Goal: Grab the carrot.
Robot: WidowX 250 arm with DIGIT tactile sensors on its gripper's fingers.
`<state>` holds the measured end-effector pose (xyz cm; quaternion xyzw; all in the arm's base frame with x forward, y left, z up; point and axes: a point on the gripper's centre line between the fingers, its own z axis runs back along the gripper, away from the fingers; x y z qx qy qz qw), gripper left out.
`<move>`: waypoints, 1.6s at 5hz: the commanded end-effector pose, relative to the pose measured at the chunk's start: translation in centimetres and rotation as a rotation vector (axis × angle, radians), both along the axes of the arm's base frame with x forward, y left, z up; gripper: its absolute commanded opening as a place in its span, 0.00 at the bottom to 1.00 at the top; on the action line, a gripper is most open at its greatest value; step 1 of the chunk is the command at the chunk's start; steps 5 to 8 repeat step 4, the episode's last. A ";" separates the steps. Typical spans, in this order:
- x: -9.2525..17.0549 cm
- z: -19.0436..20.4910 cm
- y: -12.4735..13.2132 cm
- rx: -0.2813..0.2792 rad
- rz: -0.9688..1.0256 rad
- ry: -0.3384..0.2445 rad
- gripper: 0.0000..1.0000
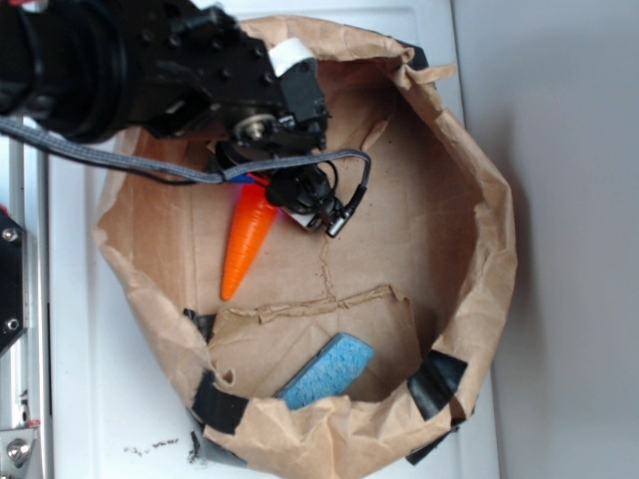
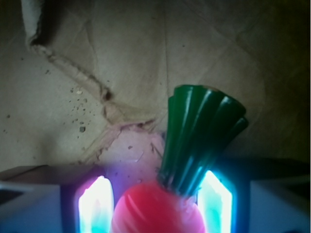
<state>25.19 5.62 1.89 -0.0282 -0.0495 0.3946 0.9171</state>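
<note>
The orange carrot [image 1: 248, 242] lies on the floor of the brown paper bag [image 1: 469, 160], its tip pointing toward the bag's front left. My gripper [image 1: 268, 188] is down over its thick end. In the wrist view the carrot's orange-red head [image 2: 158, 211] fills the space between my two lit fingertips [image 2: 95, 206], and both pads touch it. The dark-green ribbed stem [image 2: 201, 141] sticks out ahead of the gripper [image 2: 155, 206], leaning right over the creased paper floor.
A blue rectangular sponge [image 1: 326, 371] lies at the front of the bag, below a torn paper flap [image 1: 329, 299]. The bag's crumpled walls rise all round, with black tape [image 1: 436, 384] at the front corners. The bag stands on a white surface [image 1: 110, 399].
</note>
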 end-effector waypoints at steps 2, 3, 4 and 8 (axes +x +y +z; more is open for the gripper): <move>0.1 8.5 0.7 -0.117 0.081 -0.081 0.00; 0.1 10.2 0.4 -0.028 0.113 -0.109 0.00; -0.1 11.1 0.2 -0.001 0.083 -0.113 0.00; -0.1 11.1 0.2 -0.001 0.083 -0.113 0.00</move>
